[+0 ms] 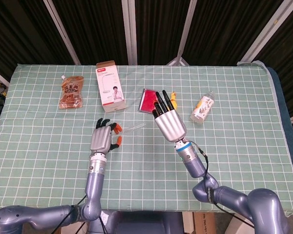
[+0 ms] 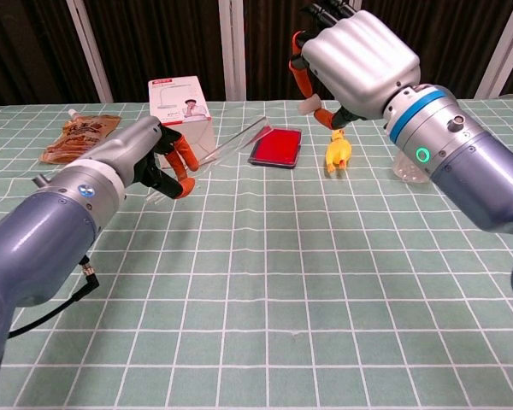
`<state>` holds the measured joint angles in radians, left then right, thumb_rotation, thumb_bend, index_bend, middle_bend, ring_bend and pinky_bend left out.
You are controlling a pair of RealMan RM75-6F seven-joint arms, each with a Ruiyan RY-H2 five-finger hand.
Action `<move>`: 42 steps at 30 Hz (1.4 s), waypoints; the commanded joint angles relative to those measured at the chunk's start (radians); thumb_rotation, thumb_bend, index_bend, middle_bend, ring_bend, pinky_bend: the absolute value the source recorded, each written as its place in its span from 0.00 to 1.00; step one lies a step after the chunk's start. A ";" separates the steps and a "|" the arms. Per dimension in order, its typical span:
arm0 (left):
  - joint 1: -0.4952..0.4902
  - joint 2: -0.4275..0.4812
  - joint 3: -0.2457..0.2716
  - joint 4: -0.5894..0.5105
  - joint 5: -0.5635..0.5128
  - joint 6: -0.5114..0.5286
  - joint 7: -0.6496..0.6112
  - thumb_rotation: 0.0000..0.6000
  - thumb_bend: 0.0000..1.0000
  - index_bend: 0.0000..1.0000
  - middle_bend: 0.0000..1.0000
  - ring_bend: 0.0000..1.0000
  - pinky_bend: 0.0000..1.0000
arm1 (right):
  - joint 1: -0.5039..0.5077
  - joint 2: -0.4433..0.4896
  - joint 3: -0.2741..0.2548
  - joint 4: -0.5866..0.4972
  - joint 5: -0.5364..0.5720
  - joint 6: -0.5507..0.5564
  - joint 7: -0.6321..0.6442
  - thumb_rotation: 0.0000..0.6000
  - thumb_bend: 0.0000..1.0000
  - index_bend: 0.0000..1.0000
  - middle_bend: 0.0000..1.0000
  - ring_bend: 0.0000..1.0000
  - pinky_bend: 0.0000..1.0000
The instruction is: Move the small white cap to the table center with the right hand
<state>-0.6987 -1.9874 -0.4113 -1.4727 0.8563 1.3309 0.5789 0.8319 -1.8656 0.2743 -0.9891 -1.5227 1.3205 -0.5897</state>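
While it is raised above the green checked tablecloth [image 1: 224,146], the silver right hand [image 1: 169,123] is seen to pinch the small white cap [image 2: 309,104] between thumb and a fingertip, the other dark fingers [image 1: 164,101] being spread upward; the cap is thus held in the air, over the far middle of the table, near the flat red rectangular case [image 2: 275,147] and the small yellow duck-shaped toy [image 2: 336,154]. From the head view the cap itself is hidden behind the hand. The silver left hand [image 1: 101,138] is held low over the cloth left of centre, fingers curled with orange tips showing; a clear plastic strip [image 2: 239,137] is held between its fingers. Along the far edge are lined up a brown sauce pouch [image 1: 71,91], a white and red carton box [image 1: 109,86], the red case, the duck and a small clear bottle with a pale label [image 1: 203,107] lying on its side. Bare cloth is left across the near half of the table and toward both side edges.
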 commanded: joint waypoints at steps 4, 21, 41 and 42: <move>-0.001 -0.018 -0.006 0.003 -0.007 0.015 -0.007 1.00 0.63 0.49 0.52 0.16 0.07 | 0.000 -0.004 -0.007 -0.001 0.000 0.004 0.002 1.00 0.36 0.60 0.30 0.04 0.00; -0.007 -0.045 -0.020 0.005 -0.042 0.018 -0.001 1.00 0.63 0.49 0.52 0.16 0.08 | -0.001 -0.017 -0.018 -0.004 0.005 0.012 0.013 1.00 0.36 0.60 0.30 0.04 0.00; -0.012 -0.057 -0.022 0.005 -0.046 0.016 -0.007 1.00 0.63 0.49 0.52 0.16 0.08 | -0.004 -0.025 -0.031 -0.026 -0.001 0.020 0.007 1.00 0.36 0.60 0.30 0.04 0.00; -0.012 -0.057 -0.022 0.005 -0.045 0.015 -0.008 1.00 0.63 0.49 0.52 0.16 0.08 | -0.004 -0.026 -0.032 -0.026 -0.001 0.019 0.006 1.00 0.36 0.60 0.30 0.04 0.00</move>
<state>-0.7105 -2.0445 -0.4327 -1.4675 0.8112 1.3459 0.5712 0.8278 -1.8913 0.2428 -1.0154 -1.5240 1.3400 -0.5838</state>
